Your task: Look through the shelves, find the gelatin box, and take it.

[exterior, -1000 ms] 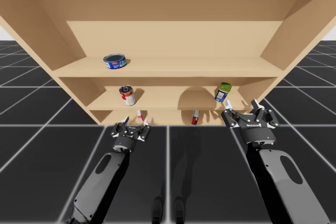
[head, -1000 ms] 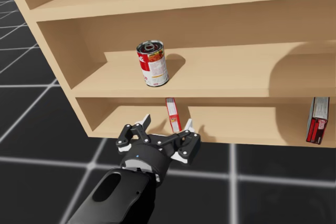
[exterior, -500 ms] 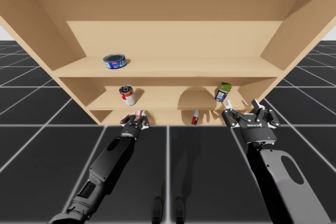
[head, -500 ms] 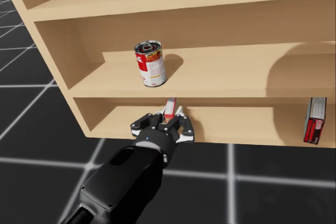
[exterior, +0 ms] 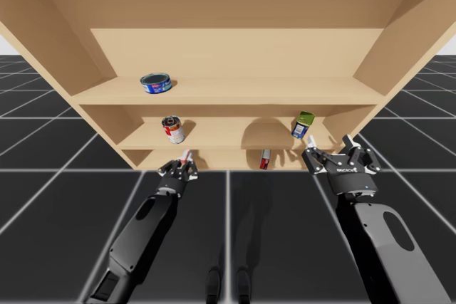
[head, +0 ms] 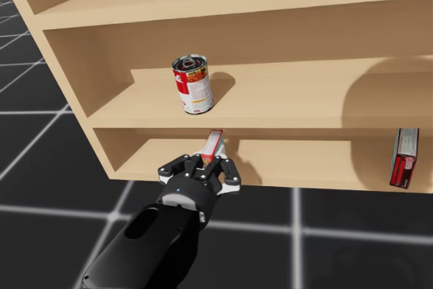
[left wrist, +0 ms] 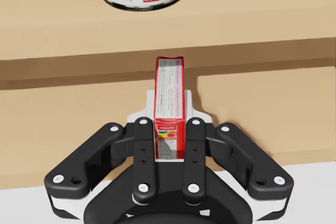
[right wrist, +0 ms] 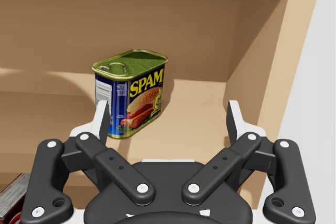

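Observation:
A small red and white gelatin box [left wrist: 169, 108] stands on edge between the fingers of my left gripper [left wrist: 169, 129], which is shut on it from both sides. This happens at the front edge of the bottom shelf [head: 149, 160], below the red and white soup can [head: 193, 84]. In the head view the box [head: 212, 145] leans right above the left gripper [head: 203, 165]. From the high view the box [exterior: 187, 155] pokes out past the left gripper [exterior: 181, 166]. My right gripper [right wrist: 168, 116] stands open before a blue tin with a green top [right wrist: 131, 92] on the middle shelf.
A flat blue can [exterior: 155, 82] lies on the top shelf. A second, darker red box [head: 404, 157] stands at the right of the bottom shelf, also beside my right gripper [exterior: 329, 149]. The shelf's side walls [exterior: 107, 147] close in both ends.
My left gripper, open before the bottom shelf a second ago, reached in and shut on the small red box. The box now tilts and sits slightly nearer the shelf's front. The right arm barely moved.

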Controlling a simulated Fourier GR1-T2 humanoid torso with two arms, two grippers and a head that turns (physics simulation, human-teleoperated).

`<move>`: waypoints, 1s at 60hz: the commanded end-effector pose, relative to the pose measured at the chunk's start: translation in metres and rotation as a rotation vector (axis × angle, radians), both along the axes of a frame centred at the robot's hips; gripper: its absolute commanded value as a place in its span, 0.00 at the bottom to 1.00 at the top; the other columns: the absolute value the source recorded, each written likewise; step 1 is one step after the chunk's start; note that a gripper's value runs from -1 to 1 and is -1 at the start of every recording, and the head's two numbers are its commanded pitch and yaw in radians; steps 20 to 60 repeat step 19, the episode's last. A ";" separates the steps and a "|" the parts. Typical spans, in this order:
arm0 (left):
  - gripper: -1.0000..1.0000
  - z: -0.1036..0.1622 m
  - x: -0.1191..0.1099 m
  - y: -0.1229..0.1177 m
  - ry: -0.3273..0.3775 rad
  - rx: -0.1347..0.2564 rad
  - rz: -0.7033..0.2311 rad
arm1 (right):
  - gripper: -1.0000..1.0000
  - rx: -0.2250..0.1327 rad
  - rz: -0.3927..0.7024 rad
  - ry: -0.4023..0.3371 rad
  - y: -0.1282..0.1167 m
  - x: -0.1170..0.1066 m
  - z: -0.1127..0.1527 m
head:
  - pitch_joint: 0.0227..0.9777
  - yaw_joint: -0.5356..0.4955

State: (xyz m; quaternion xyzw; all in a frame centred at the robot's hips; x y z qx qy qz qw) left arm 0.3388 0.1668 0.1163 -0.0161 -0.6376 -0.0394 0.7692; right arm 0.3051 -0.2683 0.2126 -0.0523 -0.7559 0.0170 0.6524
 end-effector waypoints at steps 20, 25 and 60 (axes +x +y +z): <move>1.00 0.025 -0.075 0.045 0.088 0.091 -0.148 | 0.00 0.004 0.001 -0.003 0.000 0.000 0.001 | 0.69 0.74; 1.00 0.025 -0.075 0.045 0.088 0.091 -0.148 | 0.00 0.004 0.001 -0.003 0.000 0.000 0.001 | 0.69 0.74; 1.00 0.025 -0.075 0.045 0.088 0.091 -0.148 | 0.00 0.004 0.001 -0.003 0.000 0.000 0.001 | 0.69 0.74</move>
